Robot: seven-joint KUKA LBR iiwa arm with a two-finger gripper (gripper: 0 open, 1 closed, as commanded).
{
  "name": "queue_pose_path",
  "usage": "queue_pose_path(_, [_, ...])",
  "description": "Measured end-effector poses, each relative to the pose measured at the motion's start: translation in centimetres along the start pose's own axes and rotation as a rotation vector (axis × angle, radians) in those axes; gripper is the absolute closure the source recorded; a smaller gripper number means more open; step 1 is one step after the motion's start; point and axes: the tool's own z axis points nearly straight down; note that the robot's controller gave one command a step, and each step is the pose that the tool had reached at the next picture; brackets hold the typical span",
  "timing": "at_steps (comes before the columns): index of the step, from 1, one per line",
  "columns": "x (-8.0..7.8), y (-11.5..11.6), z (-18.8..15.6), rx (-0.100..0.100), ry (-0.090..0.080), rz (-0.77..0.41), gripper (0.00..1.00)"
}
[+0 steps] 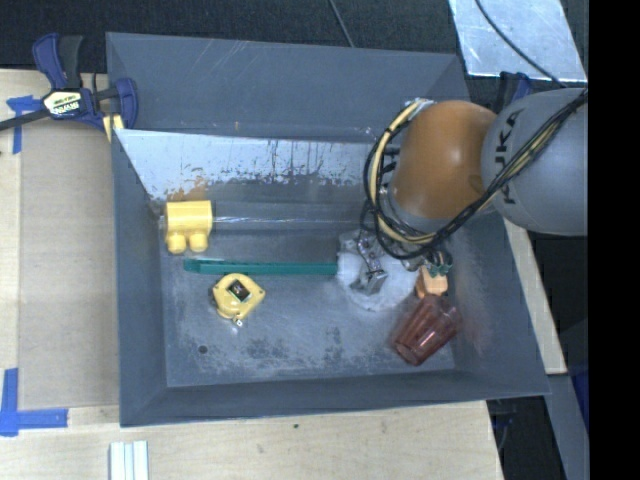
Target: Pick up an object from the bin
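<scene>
Camera view from above onto a grey metal bin (140,348). At the left, near the back wall, sits a yellow plastic block (188,225). Just in front of it a long teal strip (265,266) lies flat and runs rightward across the floor. A yellow tape measure (237,296) rests near the strip's left part.

The strip's right end stops just beside a pale, whitish crumpled thing (380,290), right of the bin's centre. A likely fault is that a grasp here catches the strip's end too and drags it up. The pale thing also looks thin and may slip free.

The gripper (368,268) is low over that pale thing, seemingly touching it, under the arm's orange cover (440,163). Whether it is open or closed cannot be told, nor whether it has hold of anything.

Further right lie a small orange piece (432,284) and a tipped dark red cup (425,330), close enough that the wrist might knock them
</scene>
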Motion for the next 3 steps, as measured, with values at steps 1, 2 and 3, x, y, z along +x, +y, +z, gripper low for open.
queue_pose_path(1, [0.1,0.0,-1.3,0.000,0.002,0.000,1.00])
queue_pose_path(2, [0.1,0.0,-2.6,0.001,0.002,0.000,1.00])
queue_pose_path(3, [0.0,-0.1,-3.6,0.002,-0.001,0.002,1.00])
